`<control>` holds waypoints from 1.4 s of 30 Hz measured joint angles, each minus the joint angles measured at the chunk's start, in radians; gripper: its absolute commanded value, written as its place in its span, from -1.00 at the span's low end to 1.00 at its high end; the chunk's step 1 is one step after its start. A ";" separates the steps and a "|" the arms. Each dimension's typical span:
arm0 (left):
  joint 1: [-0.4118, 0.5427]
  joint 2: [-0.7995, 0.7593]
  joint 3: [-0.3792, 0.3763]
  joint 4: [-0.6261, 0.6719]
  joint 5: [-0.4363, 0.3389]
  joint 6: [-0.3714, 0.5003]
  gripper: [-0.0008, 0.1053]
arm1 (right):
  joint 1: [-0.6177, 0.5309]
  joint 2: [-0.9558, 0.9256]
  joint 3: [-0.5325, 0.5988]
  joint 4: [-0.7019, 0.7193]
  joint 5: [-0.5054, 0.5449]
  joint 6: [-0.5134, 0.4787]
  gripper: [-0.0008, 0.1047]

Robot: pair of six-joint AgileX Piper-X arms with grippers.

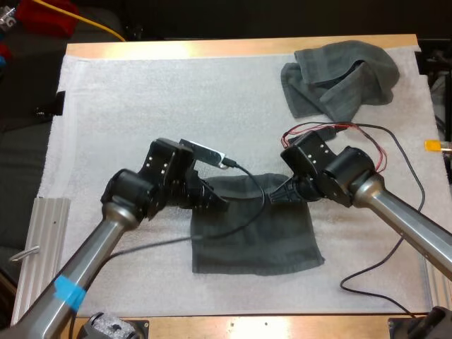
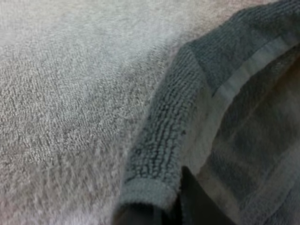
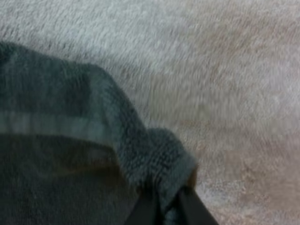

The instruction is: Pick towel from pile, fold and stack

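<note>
A dark grey-green towel [image 1: 256, 236] lies spread on the white mat in front of me, its far edge lifted between both arms. My left gripper [image 1: 215, 200] is shut on the towel's far left corner [image 2: 147, 187]. My right gripper [image 1: 280, 195] is shut on the far right corner [image 3: 164, 164], which bunches between its dark fingers [image 3: 192, 208]. A second towel [image 1: 342, 78] sits crumpled at the mat's far right.
The white mat [image 1: 141, 106] covers most of the wooden table [image 1: 212, 48]. A ribbed metal piece [image 1: 39, 247] lies off the mat's near left edge. Cables loop over the mat beside my right arm.
</note>
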 measured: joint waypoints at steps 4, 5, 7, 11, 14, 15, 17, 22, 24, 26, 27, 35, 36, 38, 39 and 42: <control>0.043 0.073 0.000 -0.025 0.030 0.008 -0.98 | -0.026 0.034 0.000 -0.036 -0.027 0.034 -0.96; 0.054 0.091 0.000 -0.040 0.045 0.009 -0.98 | -0.035 0.044 0.000 -0.046 -0.041 0.043 -0.96; 0.073 0.126 0.000 -0.071 0.082 0.009 -0.98 | -0.052 0.063 0.000 -0.064 -0.061 0.057 -0.96; 0.109 0.199 0.000 -0.109 0.141 0.010 -0.98 | -0.083 0.105 0.000 -0.085 -0.061 0.072 -0.96; 0.130 0.249 0.000 -0.131 0.165 0.012 -0.92 | -0.099 0.126 0.000 -0.102 -0.061 0.074 -0.96; 0.135 0.259 0.000 -0.135 0.170 0.014 -0.87 | -0.102 0.130 0.000 -0.107 -0.061 0.075 -0.96; 0.153 0.289 0.000 -0.148 0.190 0.014 -0.71 | -0.107 0.143 0.000 -0.124 -0.062 0.079 -0.96; 0.199 0.331 0.000 -0.168 0.243 0.014 -0.04 | -0.112 0.172 0.000 -0.156 -0.062 0.098 -0.86; 0.206 0.334 0.000 -0.177 0.252 0.014 0.18 | -0.112 0.177 0.000 -0.170 -0.062 0.102 -0.70; 0.207 0.334 0.000 -0.199 0.259 0.014 0.28 | -0.112 0.178 0.000 -0.183 -0.062 0.103 -0.49; 0.207 0.334 0.000 -0.211 0.266 0.014 0.29 | -0.112 0.179 0.000 -0.191 -0.062 0.108 -0.39; 0.207 0.334 0.000 -0.291 0.280 -0.020 0.28 | -0.112 0.179 0.000 -0.292 -0.062 0.112 0.10; 0.207 0.334 0.000 -0.299 0.282 -0.026 0.28 | -0.112 0.179 0.000 -0.306 -0.062 0.112 0.11; 0.207 0.334 0.000 -0.314 0.284 -0.038 0.28 | -0.112 0.179 0.000 -0.325 -0.062 0.112 0.11; 0.207 0.334 0.000 -0.325 0.288 -0.046 0.28 | -0.112 0.179 0.000 -0.331 -0.060 0.112 0.11; 0.207 0.334 0.000 -0.369 0.289 -0.075 0.28 | -0.112 0.179 0.000 -0.344 -0.047 0.109 0.11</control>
